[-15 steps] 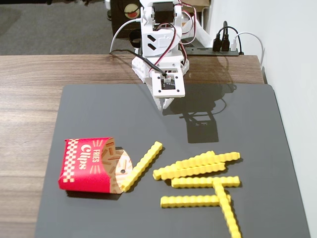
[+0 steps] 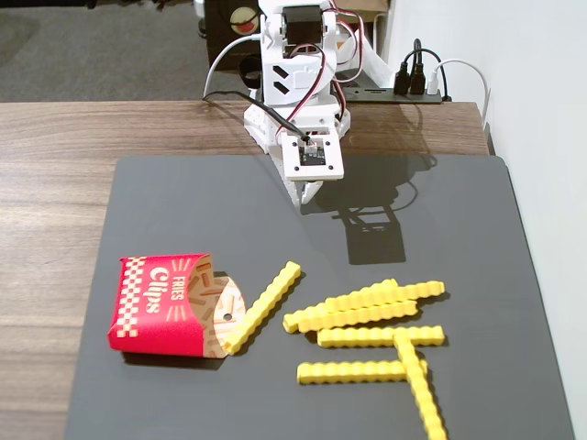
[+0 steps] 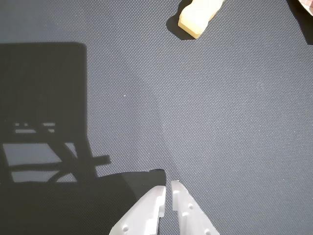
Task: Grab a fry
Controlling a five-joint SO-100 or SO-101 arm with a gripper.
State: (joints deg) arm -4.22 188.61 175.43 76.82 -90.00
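Several bright yellow crinkle-cut fries lie on the dark mat (image 2: 165, 211). One fry (image 2: 264, 305) lies diagonally with its lower end on the mouth of the red carton (image 2: 158, 304). The others (image 2: 367, 307) lie in a loose cluster at the front right. My white gripper (image 2: 307, 194) hangs over the back of the mat, well short of the fries. Its jaws are shut with only a thin slit between them and hold nothing. In the wrist view the gripper (image 3: 167, 185) is at the bottom edge, and one fry's end (image 3: 198, 17) shows at the top.
The arm's base (image 2: 295, 64) stands at the back on the wooden table (image 2: 55, 174), with cables and a power strip (image 2: 417, 82) behind it. A white wall (image 2: 550, 137) runs along the right. The arm's shadow (image 2: 376, 229) falls on the mat.
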